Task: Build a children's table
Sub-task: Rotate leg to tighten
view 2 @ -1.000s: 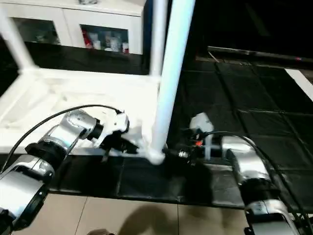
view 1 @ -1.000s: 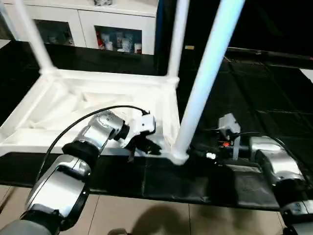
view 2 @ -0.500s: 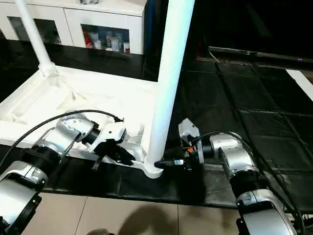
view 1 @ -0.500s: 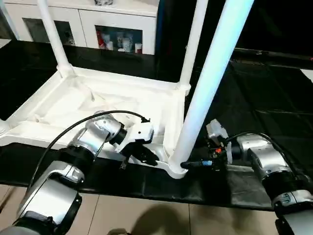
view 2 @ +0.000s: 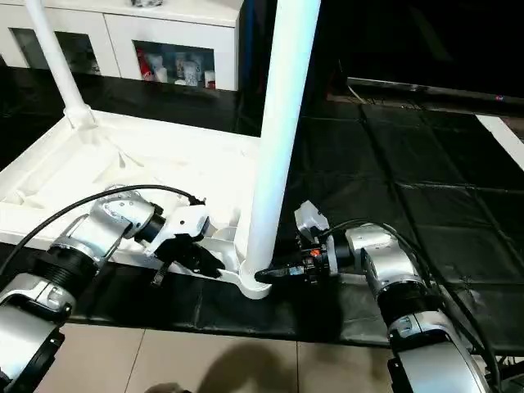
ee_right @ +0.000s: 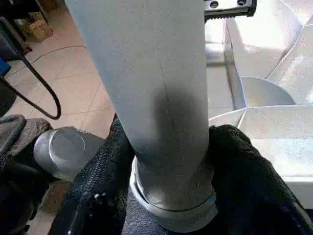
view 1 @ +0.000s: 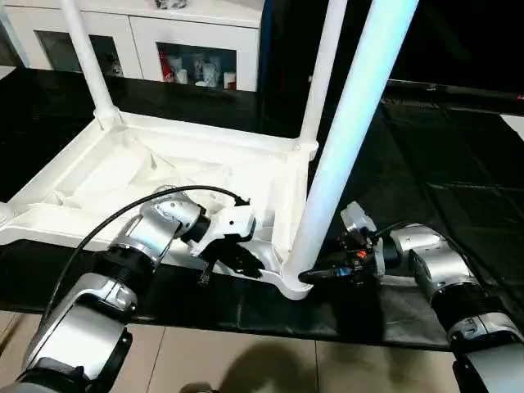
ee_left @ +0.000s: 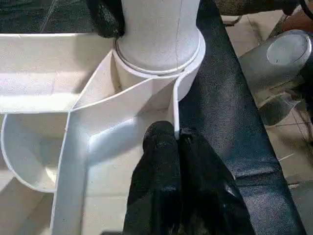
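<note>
R pincer (view 2: 264,277) closed in round leg (view 2: 274,131) base, L pincer (ee_left: 177,147) shut.

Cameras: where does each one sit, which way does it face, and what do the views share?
Head pair: look down over both silver forearms at the upturned table top.
Left wrist: along the shut left pincer pressing the rim.
Right wrist: along the right pincer around the near leg.
Shared: that leg's socket.

The near leg (view 1: 344,139) and both far legs run off the top edge; cabinet (view 1: 164,37) contents too small to tell; right fingertips (ee_right: 98,196) wrap behind the near leg's base.
</note>
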